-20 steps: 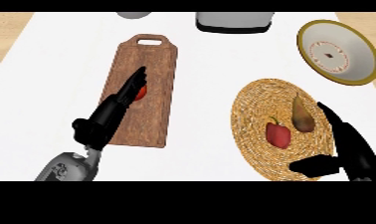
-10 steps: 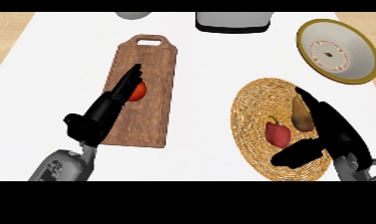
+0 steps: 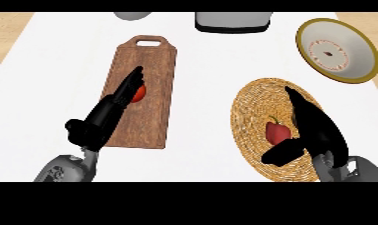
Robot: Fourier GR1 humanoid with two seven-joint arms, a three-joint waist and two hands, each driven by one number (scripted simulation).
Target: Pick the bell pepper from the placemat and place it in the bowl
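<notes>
The red bell pepper (image 3: pixel 277 132) with its green stem lies on the round woven placemat (image 3: pixel 251 104) at the lower right. My right hand (image 3: pixel 321 131) is open right beside it on the pepper's right. Its fingers (image 3: pixel 297 101) stretch up past the pepper and the thumb (image 3: pixel 283 152) lies just below it, so the pepper sits in the gap. I cannot tell whether the hand touches it. The white bowl (image 3: pixel 336 51) with a yellow rim stands at the upper right, apart from the placemat. My left hand (image 3: pixel 109 114) lies open over the wooden cutting board (image 3: pixel 151 64).
A small red round object (image 3: pixel 139 93) lies on the cutting board, partly under my left fingers. A grey container (image 3: pixel 232 20) and a grey rounded object (image 3: pixel 133 15) stand at the counter's far edge. White counter lies between board and placemat.
My right hand has come up and left over the placemat to the pepper, and it now hides a brownish object seen there earlier. The left hand has shifted only slightly.
</notes>
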